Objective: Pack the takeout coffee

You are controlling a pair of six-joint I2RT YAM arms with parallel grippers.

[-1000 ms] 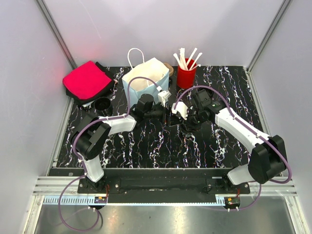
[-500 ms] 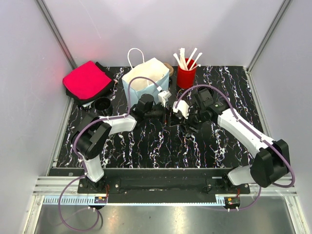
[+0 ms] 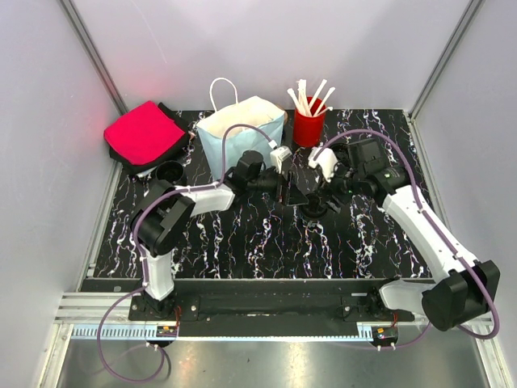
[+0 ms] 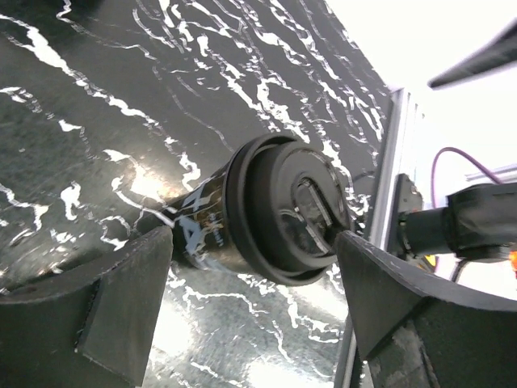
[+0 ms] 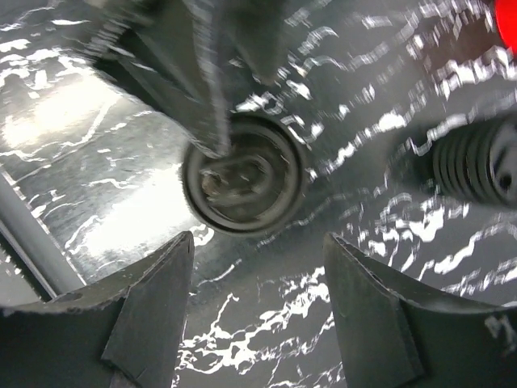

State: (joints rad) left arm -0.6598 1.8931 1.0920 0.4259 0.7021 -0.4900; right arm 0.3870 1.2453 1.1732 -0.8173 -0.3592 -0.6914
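Observation:
The takeout coffee [image 3: 311, 208], a small black cup with a black lid, stands on the marbled table. In the left wrist view the takeout coffee [image 4: 279, 212] sits just at my left fingertips. My left gripper [image 3: 291, 194] [image 4: 250, 242] is open, its jaws either side of the cup. My right gripper [image 3: 321, 187] [image 5: 258, 242] is open and empty, hovering above and just right of the takeout coffee [image 5: 242, 174]. A left finger [image 5: 202, 89] touches the lid's rim in that view. The pale blue paper bag [image 3: 242, 133] stands open behind the left arm.
A red cup of white stirrers [image 3: 308, 123] stands at the back, right of the bag. A lidless black cup [image 3: 170, 171] and a red cloth [image 3: 144, 133] are at the back left. A blurred ribbed black object [image 5: 477, 162] lies right of the coffee.
My right gripper has drawn back to the right and up, away from the coffee. My left gripper has stayed at the cup. The cup now stands free on the table.

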